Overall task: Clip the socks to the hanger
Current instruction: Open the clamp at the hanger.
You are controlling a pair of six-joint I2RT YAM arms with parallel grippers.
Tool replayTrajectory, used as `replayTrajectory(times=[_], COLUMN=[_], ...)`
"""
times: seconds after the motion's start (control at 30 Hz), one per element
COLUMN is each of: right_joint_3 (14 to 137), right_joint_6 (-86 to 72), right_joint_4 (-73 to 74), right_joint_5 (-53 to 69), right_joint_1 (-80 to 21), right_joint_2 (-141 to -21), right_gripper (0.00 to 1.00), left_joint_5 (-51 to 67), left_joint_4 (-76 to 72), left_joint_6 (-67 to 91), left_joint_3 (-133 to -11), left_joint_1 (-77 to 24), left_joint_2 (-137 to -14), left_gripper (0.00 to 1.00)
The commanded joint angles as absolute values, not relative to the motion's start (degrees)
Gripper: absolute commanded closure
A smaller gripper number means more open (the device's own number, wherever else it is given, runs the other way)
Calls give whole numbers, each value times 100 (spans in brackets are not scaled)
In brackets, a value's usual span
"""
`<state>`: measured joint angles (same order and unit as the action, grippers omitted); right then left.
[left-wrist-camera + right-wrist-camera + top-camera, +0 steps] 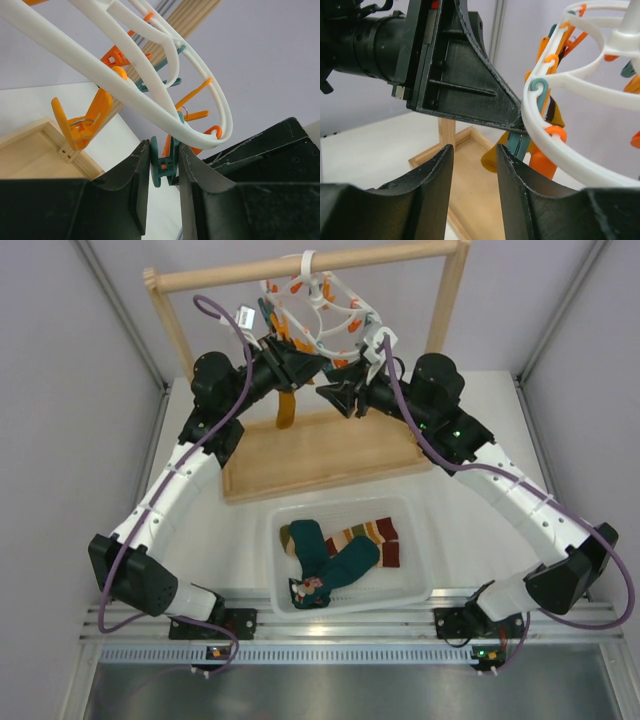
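left end effector (301,366), right end effector (336,396) at hanger (326,308) | socks (335,555) in tray (276,565)

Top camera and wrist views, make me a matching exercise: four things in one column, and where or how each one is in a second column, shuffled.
Column one:
1. teal socks
2. hanger
3. left hand
4. right hand

Column two:
A. hooked on the wooden rail
B. open, nothing between its fingers
C. lying in the white bin
D. closed on a teal clip

Pairs: 1-C, 2-A, 3-D, 4-B.
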<state>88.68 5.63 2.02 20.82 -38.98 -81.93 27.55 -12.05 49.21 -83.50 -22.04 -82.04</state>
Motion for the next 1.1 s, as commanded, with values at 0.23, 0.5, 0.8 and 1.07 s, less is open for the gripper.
replayTrajectory(times=[0.23, 0.5, 0.8, 1.07], right_joint_3=[9176, 9017, 9307, 9545], right_joint_6=[1283, 1415, 1327, 1318], right_joint_4=[308, 281, 158, 79], right_joint_5=[1222, 1221, 1617, 1433], right_joint_1=[-3823, -3744, -3788, -3867], right_joint_2=[-8350, -8262, -8464, -8640], right_gripper=[62, 58, 58, 61], left_joint_5=[2681, 2742, 2795, 2786], left_joint_4=[-2039, -2039, -2022, -1907], left_joint_6=[4984, 4992, 4992, 4905], left_joint_3=[-8525, -8473, -8516, -8490], left_joint_1=[-2109, -2109, -2118, -2118], left_joint_2=[-8051, -8016, -8095, -8095], left_gripper=[100, 100, 100, 100])
